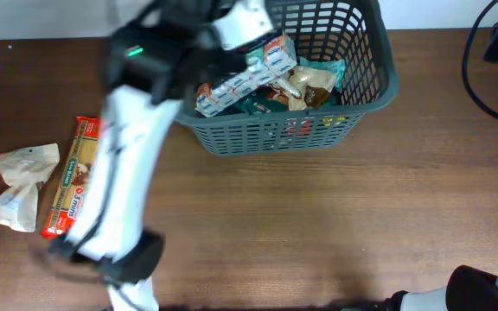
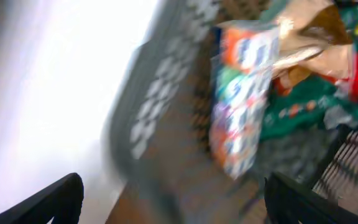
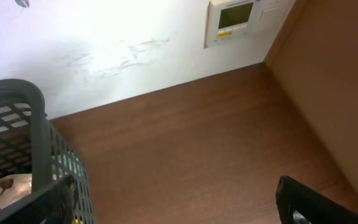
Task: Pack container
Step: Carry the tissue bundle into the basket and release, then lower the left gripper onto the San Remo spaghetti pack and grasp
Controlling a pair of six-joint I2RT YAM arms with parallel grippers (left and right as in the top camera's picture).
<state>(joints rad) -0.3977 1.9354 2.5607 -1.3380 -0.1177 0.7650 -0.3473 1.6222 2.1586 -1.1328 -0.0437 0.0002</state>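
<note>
The basket (image 1: 275, 136) is dark grey plastic, rectangular with rounded corners, its sides a lattice of short horizontal slots under a solid rim. It stands upright at the far side of the table (image 1: 335, 225), a little right of the middle, one long side facing front. It is partly filled: a long white packet (image 1: 232, 89) with blue and red print lies slanted on top of the heap, with a brown packet (image 1: 315, 80) and a teal packet (image 1: 330, 68) beside it toward the right end

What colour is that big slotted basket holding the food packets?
The basket is dark grey all over, clearest in the overhead view.
</note>
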